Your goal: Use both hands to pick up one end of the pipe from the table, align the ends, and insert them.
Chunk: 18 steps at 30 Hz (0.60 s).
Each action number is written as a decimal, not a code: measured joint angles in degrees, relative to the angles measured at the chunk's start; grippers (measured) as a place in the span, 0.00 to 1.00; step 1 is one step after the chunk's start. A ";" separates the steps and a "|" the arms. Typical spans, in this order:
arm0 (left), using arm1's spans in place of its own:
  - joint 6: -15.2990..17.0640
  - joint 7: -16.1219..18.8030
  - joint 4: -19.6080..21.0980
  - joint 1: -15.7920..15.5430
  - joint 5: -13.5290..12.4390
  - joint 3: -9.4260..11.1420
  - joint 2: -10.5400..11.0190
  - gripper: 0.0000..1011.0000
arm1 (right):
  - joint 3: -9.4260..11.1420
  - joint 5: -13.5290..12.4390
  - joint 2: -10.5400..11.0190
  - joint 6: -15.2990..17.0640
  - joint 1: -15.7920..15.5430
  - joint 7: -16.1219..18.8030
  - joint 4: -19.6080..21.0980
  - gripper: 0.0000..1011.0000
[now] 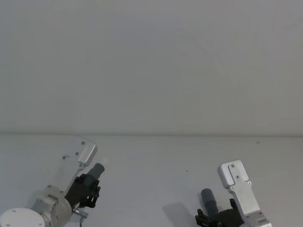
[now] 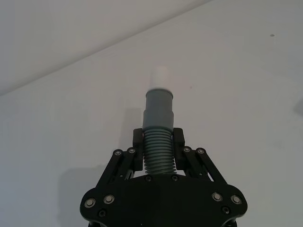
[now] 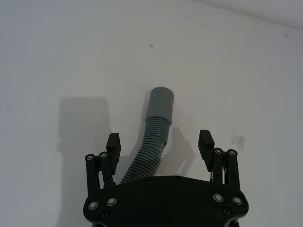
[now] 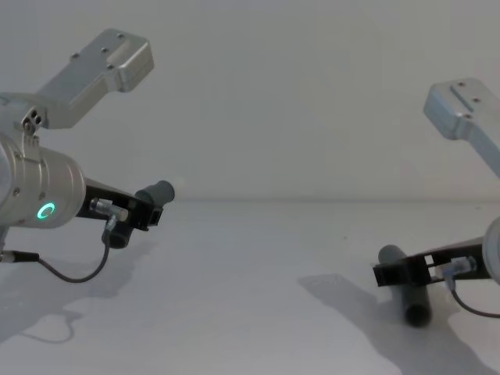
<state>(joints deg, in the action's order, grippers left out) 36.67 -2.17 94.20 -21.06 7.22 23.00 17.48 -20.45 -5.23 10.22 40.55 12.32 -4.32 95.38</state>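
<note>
My left gripper point(image 2: 158, 141) is shut on the ribbed part of one dark grey pipe piece point(image 2: 158, 113). It holds the piece above the table point(image 1: 158, 163), and the grey cuff with the white tip point(image 2: 162, 75) points away from the gripper. In the head view this gripper point(image 1: 88, 189) is at the lower left, and the cuff point(image 1: 97, 171) sticks out beyond it. My right gripper point(image 3: 158, 142) stands open around the second pipe piece point(image 3: 159, 106). That piece appears to lie on the table with its plain socket cuff pointing forward, and neither finger point(image 3: 112, 143) touches it. In the chest view the right gripper point(image 4: 398, 272) straddles this pipe point(image 4: 416, 306).
The white table runs back to a pale grey wall point(image 1: 149, 54). A few small dark specks point(image 1: 187, 170) mark the surface between the arms. The silver arm housings point(image 4: 94, 58) rise above both grippers.
</note>
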 joint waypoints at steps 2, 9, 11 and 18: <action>0.00 0.00 0.00 0.00 0.00 0.00 0.00 0.33 | 0.11 0.00 -0.21 0.65 0.06 -0.08 -0.04 0.99; 0.00 0.00 0.00 0.00 0.00 0.00 0.00 0.33 | 0.77 -0.12 -1.17 3.03 0.42 -0.21 -0.28 0.99; 0.00 0.00 0.00 0.00 0.00 0.00 0.00 0.33 | 1.01 -0.21 -1.49 3.79 0.54 -0.25 -0.35 0.99; 0.00 0.00 0.00 0.00 0.00 0.00 0.00 0.33 | 2.05 -0.63 -2.68 6.52 0.90 -0.50 -0.68 0.99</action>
<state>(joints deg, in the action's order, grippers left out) 36.66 -2.17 94.20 -21.06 7.22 23.00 17.48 -18.40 -5.87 7.54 47.06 13.22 -4.82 94.69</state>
